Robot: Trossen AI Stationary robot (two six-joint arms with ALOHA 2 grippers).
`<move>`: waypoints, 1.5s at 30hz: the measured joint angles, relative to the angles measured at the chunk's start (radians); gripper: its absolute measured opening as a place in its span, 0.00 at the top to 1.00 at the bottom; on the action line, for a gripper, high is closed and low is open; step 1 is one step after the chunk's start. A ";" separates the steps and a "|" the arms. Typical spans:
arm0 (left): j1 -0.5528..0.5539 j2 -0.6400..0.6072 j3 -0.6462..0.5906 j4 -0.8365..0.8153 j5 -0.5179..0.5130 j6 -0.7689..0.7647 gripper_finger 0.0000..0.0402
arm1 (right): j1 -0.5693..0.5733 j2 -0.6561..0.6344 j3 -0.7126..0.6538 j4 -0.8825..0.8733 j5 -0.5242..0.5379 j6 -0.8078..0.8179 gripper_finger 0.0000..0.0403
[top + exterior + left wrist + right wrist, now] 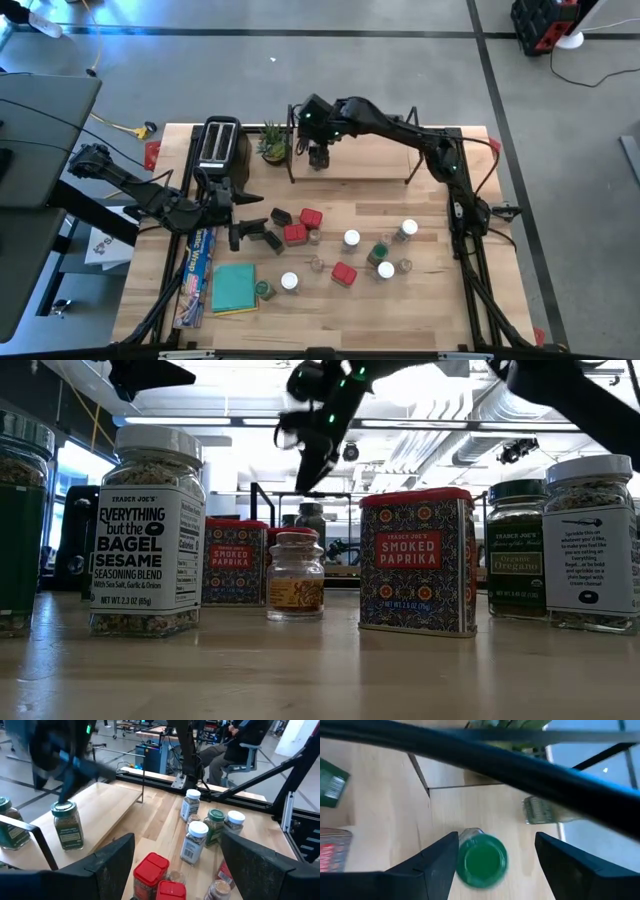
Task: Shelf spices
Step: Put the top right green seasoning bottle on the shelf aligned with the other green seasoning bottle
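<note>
One green-lidded jar point(481, 860) stands upright on the shelf point(370, 165) directly below the right gripper point(490, 850), fingers apart; left gripper point(175, 865) open, waiting near the table's left edge.

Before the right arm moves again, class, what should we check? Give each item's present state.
1. Green jar upright on the shelf: ok.
2. Right gripper open over that jar, fingers either side of the lid: ok.
3. Fingers fully clear of the lid: cannot tell.
4. Left gripper open and empty, over the table's left side: ok.
5. Bare plank free for more spices: ok.
6. All spices shelved: not ok; red tins and white-lidded jars stand on the table.
</note>
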 joint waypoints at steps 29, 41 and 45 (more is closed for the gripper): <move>-0.213 0.000 0.000 -0.223 -0.321 -0.176 0.28 | 0.202 -0.673 -1.427 1.225 0.248 0.572 0.63; -0.212 0.000 0.000 -0.218 -0.327 -0.205 0.28 | 0.163 -0.552 -1.493 1.721 0.131 0.338 0.59; -0.212 0.000 0.000 -0.219 -0.330 -0.210 0.28 | 0.166 -0.552 -1.384 1.516 0.239 0.225 0.48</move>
